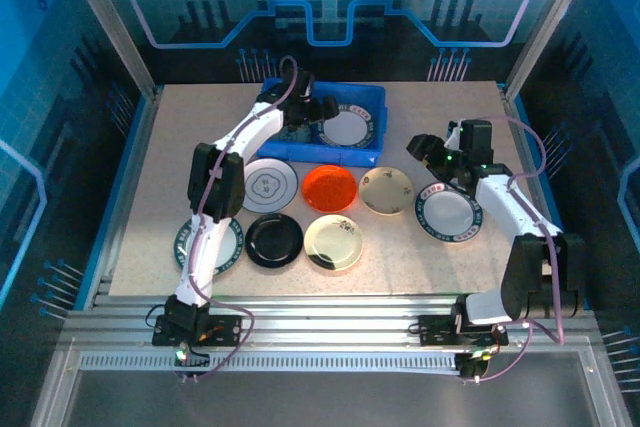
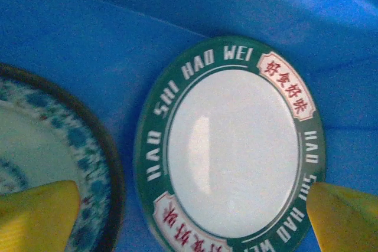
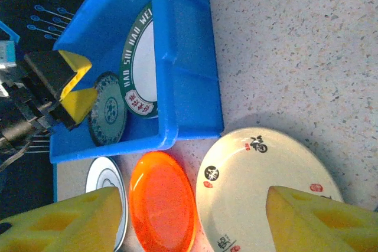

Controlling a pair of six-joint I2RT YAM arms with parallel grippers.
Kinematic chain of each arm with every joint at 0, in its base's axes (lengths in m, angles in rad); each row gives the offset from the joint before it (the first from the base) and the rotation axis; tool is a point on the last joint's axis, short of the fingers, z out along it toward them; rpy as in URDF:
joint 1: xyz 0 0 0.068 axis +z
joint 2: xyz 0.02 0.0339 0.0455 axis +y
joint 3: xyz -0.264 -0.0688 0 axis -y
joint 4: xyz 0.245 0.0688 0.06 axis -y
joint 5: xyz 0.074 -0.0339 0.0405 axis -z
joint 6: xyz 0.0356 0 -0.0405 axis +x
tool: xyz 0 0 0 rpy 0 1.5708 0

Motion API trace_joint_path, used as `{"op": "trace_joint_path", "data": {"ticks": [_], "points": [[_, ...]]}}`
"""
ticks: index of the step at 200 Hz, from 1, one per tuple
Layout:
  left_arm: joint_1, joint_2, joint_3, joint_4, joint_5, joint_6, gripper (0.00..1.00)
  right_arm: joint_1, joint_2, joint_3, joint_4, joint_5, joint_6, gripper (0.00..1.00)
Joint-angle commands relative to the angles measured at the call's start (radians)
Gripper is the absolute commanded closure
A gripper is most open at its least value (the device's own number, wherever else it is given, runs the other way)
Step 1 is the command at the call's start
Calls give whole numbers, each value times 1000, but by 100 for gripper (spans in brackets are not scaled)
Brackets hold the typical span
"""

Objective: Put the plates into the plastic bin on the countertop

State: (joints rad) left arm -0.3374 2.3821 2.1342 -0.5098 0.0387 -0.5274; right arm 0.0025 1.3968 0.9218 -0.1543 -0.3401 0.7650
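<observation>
Two round patterned plates (image 2: 230, 146) lie in the shallow blue plastic bin (image 1: 372, 97); seven remain on the beige speckled table (image 1: 160, 197). Both empty: left fingers (image 2: 38, 213) wide, right fingers (image 3: 313, 219) apart.

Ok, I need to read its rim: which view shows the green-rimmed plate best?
Left wrist: the green-rimmed plate is close up, rim lettering legible. Top external shows it small in the plastic bin; right wrist shows it at a slant, partly behind the bin's wall.

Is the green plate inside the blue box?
Inside. The green-rimmed plate lies on the plastic bin's floor, beside a blue-patterned plate.
</observation>
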Motion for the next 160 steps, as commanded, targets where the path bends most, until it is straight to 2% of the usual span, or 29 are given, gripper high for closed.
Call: {"op": "trace_joint_path", "data": {"ticks": [1,23,43,54,76,105,137,160], "points": [[-31,-243,-126,41,-147,19,1,23,-51,14,-71,35,-62,33],[-35,-461,-398,236,-91,-64,1,43,-69,2,-111,65,-95,33],[-39,-563,-439,162,47,-92,1,54,-76,-3,-143,101,-122,34],[-57,-633,-511,188,103,-73,1,53,-80,-3,-156,108,-127,36],[-110,-779,-665,194,80,-35,0,56,-105,-14,-170,113,-130,43],[-153,-889,-805,188,181,-60,1,65,-124,-17,-197,143,-172,45],[-235,-965,-946,240,205,-86,1,68,-38,29,-197,136,-279,50],[-278,-979,-1008,278,189,-81,2,85,54,92,-238,177,-372,54]]}}
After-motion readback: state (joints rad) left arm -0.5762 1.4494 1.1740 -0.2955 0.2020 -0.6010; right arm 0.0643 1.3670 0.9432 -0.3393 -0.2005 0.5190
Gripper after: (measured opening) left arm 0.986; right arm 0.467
